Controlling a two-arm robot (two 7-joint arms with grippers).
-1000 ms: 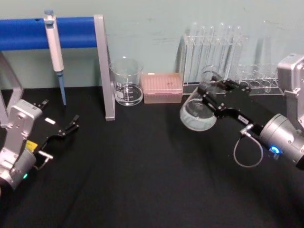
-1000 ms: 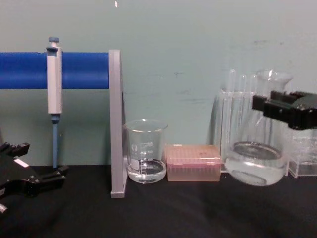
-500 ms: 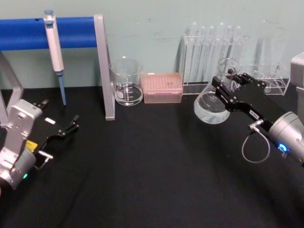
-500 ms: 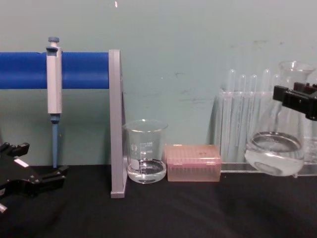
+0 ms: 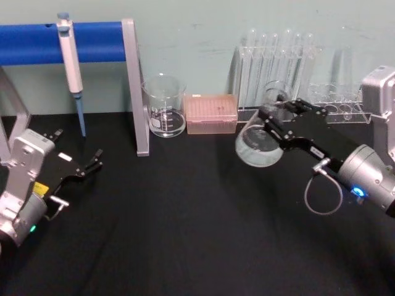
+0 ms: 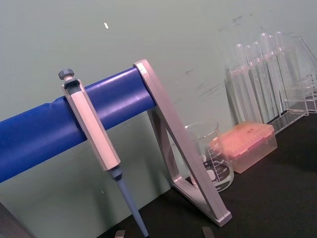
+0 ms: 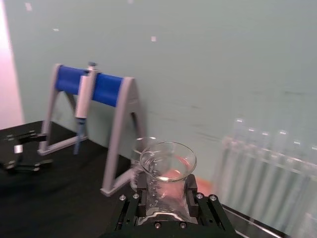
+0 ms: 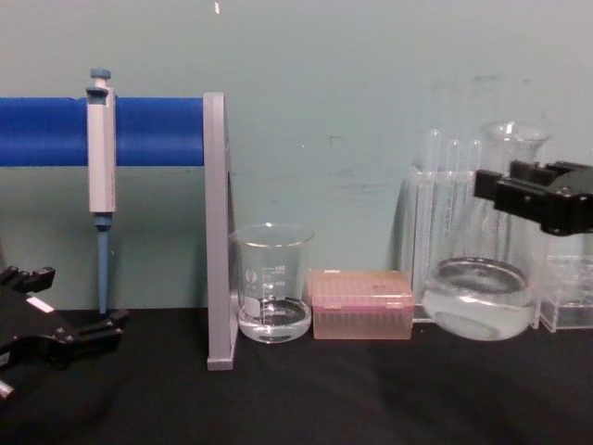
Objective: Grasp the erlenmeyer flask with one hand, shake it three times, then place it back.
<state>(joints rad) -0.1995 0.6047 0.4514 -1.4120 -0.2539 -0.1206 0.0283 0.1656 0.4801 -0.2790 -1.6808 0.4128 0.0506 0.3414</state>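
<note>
The erlenmeyer flask [image 5: 256, 145] is clear glass with a little clear liquid in its wide base. It hangs tilted above the black table, in front of the test tube rack. My right gripper [image 5: 281, 117] is shut on its neck, just under the flared mouth [image 7: 167, 161]. In the chest view the flask [image 8: 477, 297] is at the right, with the black right gripper [image 8: 533, 197] across its neck. My left gripper [image 5: 77, 147] rests open at the table's left, holding nothing, and also appears at the chest view's lower left [image 8: 69, 301].
A glass beaker [image 5: 165, 106] and a pink tip box [image 5: 211, 114] stand at the back centre. The test tube rack [image 5: 278, 61] and a low clear rack [image 5: 336, 102] lie behind the flask. A pipette [image 5: 70, 58] hangs on the blue-barred stand [image 5: 134, 86] at the back left.
The right gripper has swung the flask back to the left and slightly down from its position half a second ago, after swinging it right before that. The left arm stayed still.
</note>
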